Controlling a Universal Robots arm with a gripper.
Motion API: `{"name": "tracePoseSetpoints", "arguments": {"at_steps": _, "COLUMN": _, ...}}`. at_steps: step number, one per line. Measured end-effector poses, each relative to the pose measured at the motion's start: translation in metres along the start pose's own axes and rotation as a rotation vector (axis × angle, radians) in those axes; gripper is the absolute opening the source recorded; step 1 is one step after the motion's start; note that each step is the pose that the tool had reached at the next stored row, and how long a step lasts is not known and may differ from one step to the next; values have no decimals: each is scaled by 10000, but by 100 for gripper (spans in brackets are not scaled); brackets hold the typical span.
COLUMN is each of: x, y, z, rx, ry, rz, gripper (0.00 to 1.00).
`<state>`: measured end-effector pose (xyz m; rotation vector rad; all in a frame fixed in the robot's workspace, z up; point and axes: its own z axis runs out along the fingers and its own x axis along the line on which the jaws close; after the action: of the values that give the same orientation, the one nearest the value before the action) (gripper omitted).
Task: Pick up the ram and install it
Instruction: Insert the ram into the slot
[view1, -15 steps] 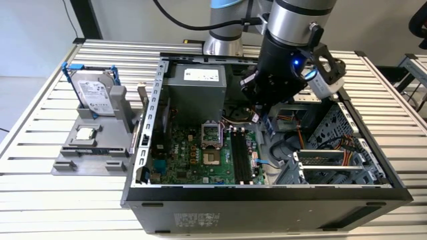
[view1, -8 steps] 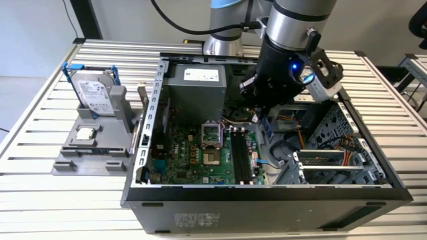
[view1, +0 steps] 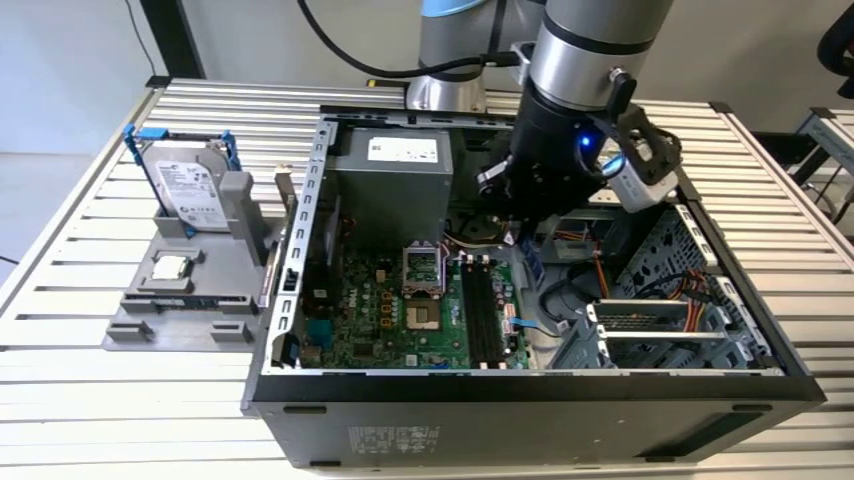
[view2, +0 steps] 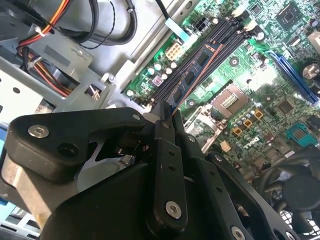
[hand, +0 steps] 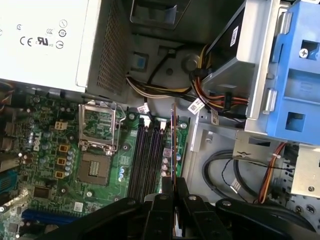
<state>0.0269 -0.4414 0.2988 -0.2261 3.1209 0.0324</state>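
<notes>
- Your gripper (view2: 168, 116) is inside the open computer case (view1: 534, 385), above the motherboard (view1: 387, 320), as the exterior view shows.
- In both wrist views the fingers are closed on the ram (view2: 192, 75), clamping one end of the stick edge-on between the black fingertips (hand: 172, 187).
- The ram (hand: 173, 140) runs out from the fingertips along the row of black memory slots (hand: 147, 155), parallel to them and on the side of the row nearest the case's metal floor.
- You cannot tell from these pictures whether the stick's lower edge is touching a slot or just above it; it is not visibly seated.
- In the second wrist view the dark chips and the thin edge of the ram lie over the memory slots (view2: 220, 37).
- The open processor socket (hand: 97, 170) sits just beside the slots on the motherboard (hand: 50, 165); the power supply (hand: 45, 40) is beyond it.
- On the slatted table (view1: 80, 390), at the exterior view's left, a grey fixture (view1: 187, 290) carries a hard drive (view1: 187, 190) standing upright in blue rails and a small square processor chip (view1: 171, 268) lying flat.
- These stand well apart from your gripper (view1: 514, 215).
</notes>
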Motion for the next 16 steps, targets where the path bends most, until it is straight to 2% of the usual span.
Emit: {"name": "tracePoseSetpoints", "arguments": {"at_steps": 16, "x": 2, "y": -3, "z": 131, "rx": 0, "ry": 8, "rz": 0, "gripper": 0}}
